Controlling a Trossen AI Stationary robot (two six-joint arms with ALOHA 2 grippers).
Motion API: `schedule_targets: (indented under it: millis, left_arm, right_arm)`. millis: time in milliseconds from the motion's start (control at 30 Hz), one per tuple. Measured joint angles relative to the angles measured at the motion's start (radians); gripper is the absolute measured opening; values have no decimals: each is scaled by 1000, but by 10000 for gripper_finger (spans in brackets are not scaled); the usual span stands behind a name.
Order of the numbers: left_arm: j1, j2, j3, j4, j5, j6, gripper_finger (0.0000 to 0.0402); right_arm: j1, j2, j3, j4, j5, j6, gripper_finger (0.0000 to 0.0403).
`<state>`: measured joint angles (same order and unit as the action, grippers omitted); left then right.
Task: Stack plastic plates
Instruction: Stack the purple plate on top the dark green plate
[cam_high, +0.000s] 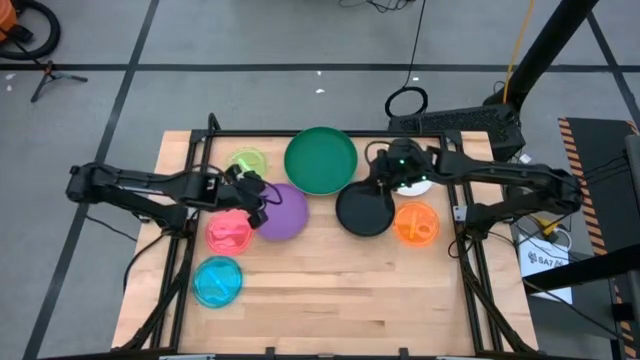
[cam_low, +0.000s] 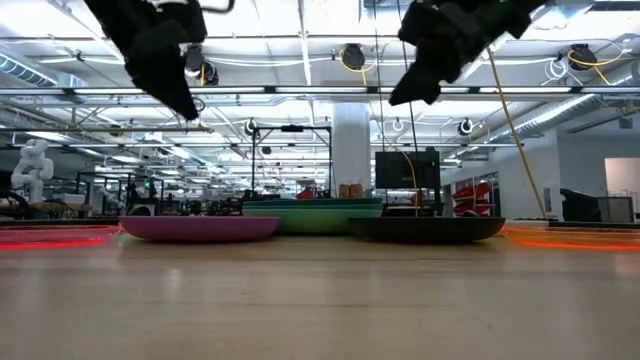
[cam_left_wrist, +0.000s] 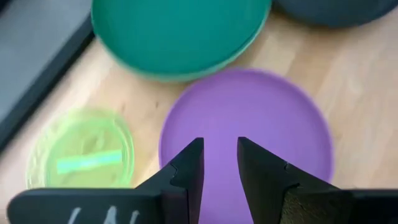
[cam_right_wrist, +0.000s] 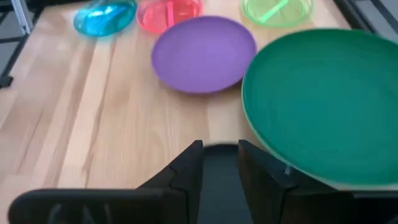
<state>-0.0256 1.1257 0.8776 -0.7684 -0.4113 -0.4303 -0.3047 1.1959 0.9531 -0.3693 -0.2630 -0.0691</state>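
Round plastic plates lie flat on the wooden table: a large green plate (cam_high: 320, 160) at the far middle with a lighter green rim (cam_right_wrist: 292, 171) under it, a purple plate (cam_high: 285, 215), a black plate (cam_high: 364, 212), an orange (cam_high: 416, 224), a pink (cam_high: 231, 231), a blue (cam_high: 217, 281) and a yellow-green plate (cam_high: 247, 161). A white plate (cam_high: 420, 186) shows partly under the right arm. My left gripper (cam_left_wrist: 220, 146) hangs open above the purple plate (cam_left_wrist: 249, 118). My right gripper (cam_right_wrist: 220, 148) hangs open above the black plate's far edge. Both stand well above the table (cam_low: 188, 105) (cam_low: 400, 95).
A black frame rail (cam_high: 300, 133) runs along the table's far edge, with side rails at left and right. Bare wood (cam_high: 340, 300) takes up the near half of the table, right of the blue plate.
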Motion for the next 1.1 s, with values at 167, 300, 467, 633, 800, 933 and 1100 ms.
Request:
schedule_targets:
  millis: [167, 300, 467, 633, 800, 933, 1100]
  left_arm:
    - [30, 71, 0, -70, 4, -171, 104]
    - [107, 143, 0, -134, 68, -266, 104]
    - [210, 236, 0, -154, 175, -260, 104]
    - [281, 297, 0, -140, 196, -225, 104]
    - [333, 309, 0, -138, 236, -173, 103]
    - [340, 309, 0, -123, 282, -112, 103]
    - [339, 309, 0, -70, 324, -53, 103]
  right_arm:
    - [-19, -44, -5, -66, 1, -35, 93]
    - [-27, -42, -5, -52, 2, -84, 93]
    - [-28, -6, -5, -15, 3, -129, 93]
    - [-36, 7, -5, -32, 4, -162, 93]
    - [-37, 7, -5, -85, 4, -162, 93]
    - [-37, 7, -5, -95, 4, -161, 93]
    - [-37, 7, -5, -96, 3, -145, 93]
